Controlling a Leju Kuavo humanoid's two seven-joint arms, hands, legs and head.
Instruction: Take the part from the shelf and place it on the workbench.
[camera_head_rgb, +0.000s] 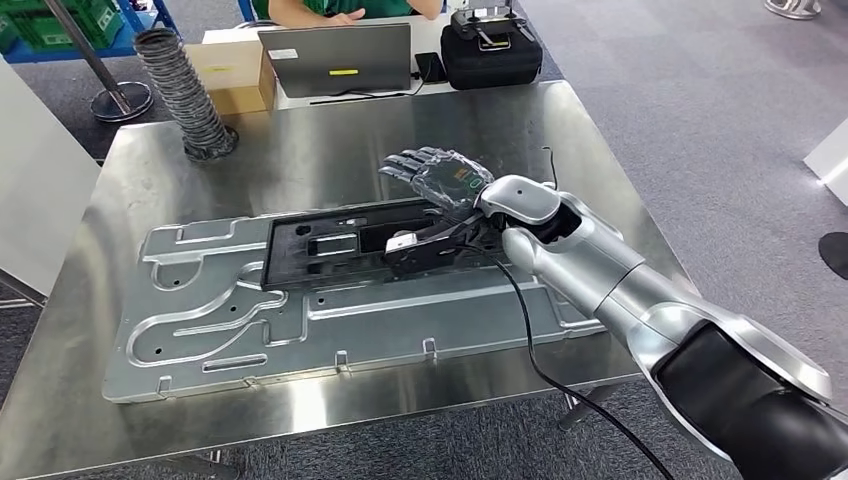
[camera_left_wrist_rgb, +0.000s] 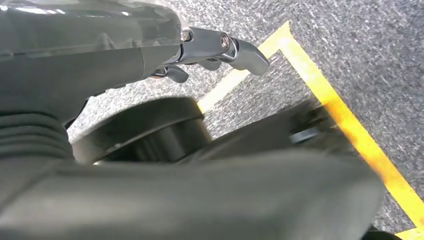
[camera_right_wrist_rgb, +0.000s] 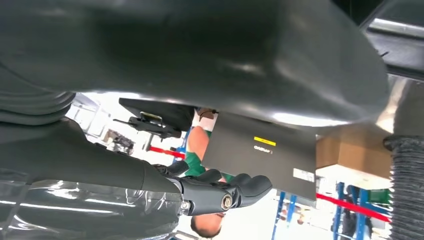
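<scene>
The long black part (camera_head_rgb: 335, 245) lies flat on a large silver stamped plate (camera_head_rgb: 230, 320) on the steel workbench (camera_head_rgb: 300, 140). My right hand (camera_head_rgb: 437, 176) hovers just above the part's right end, fingers spread and holding nothing. In the right wrist view the right hand's fingers (camera_right_wrist_rgb: 227, 192) stretch out with nothing in them, the thick thumb (camera_right_wrist_rgb: 200, 55) apart from them. My left hand (camera_left_wrist_rgb: 220, 50) hangs beside my body over grey carpet and holds nothing, its fingers loosely extended.
A grey ribbed hose (camera_head_rgb: 185, 95) stands at the workbench's far left. Behind the bench are a laptop (camera_head_rgb: 335, 58), a cardboard box (camera_head_rgb: 235, 75) and a black case (camera_head_rgb: 490, 50), with a person in green (camera_head_rgb: 345, 10) seated beyond. Yellow floor tape (camera_left_wrist_rgb: 345, 125) runs beneath my left hand.
</scene>
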